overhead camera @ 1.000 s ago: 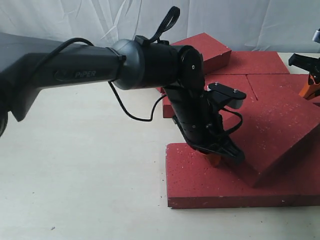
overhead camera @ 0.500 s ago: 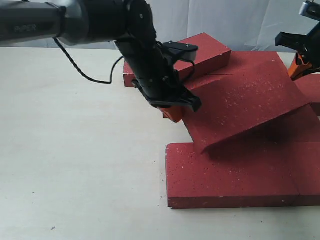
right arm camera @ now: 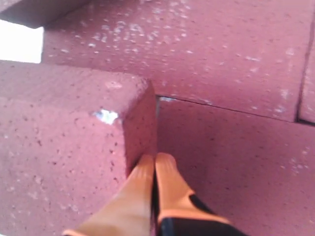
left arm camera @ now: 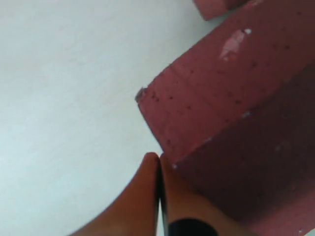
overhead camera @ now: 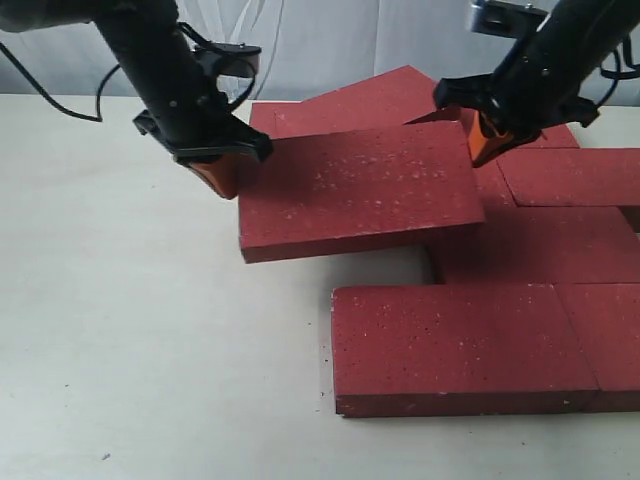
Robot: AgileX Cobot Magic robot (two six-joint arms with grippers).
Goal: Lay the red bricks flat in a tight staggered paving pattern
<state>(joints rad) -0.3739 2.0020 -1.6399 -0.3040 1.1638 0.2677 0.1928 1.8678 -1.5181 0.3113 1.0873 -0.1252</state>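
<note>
One of the red bricks (overhead camera: 360, 190) hovers roughly level above the table, left of the laid ones. My left gripper (overhead camera: 222, 175) is shut, its orange tips pressed against the brick's left end; up close the joined fingertips (left arm camera: 159, 160) touch the brick's corner (left arm camera: 221, 98). At the brick's far right corner my right gripper (overhead camera: 483, 140) is shut too, its tips (right arm camera: 155, 160) against the brick's side face (right arm camera: 140, 128). Neither gripper has the brick between its fingers. Flat red bricks lie at the front (overhead camera: 450, 345), front right (overhead camera: 610, 340) and in the middle row (overhead camera: 540, 245).
Another brick (overhead camera: 370, 100) leans tilted at the back behind the raised one. A flat brick (overhead camera: 570, 175) lies at the back right. Pale tabletop (overhead camera: 150, 350) stretches left of the bricks. A white cloth backdrop (overhead camera: 330, 40) closes the far side.
The left gripper went from the front brick up and to the back left. The brick swung from tilted at the right to level at centre. The right gripper moved left with its right corner.
</note>
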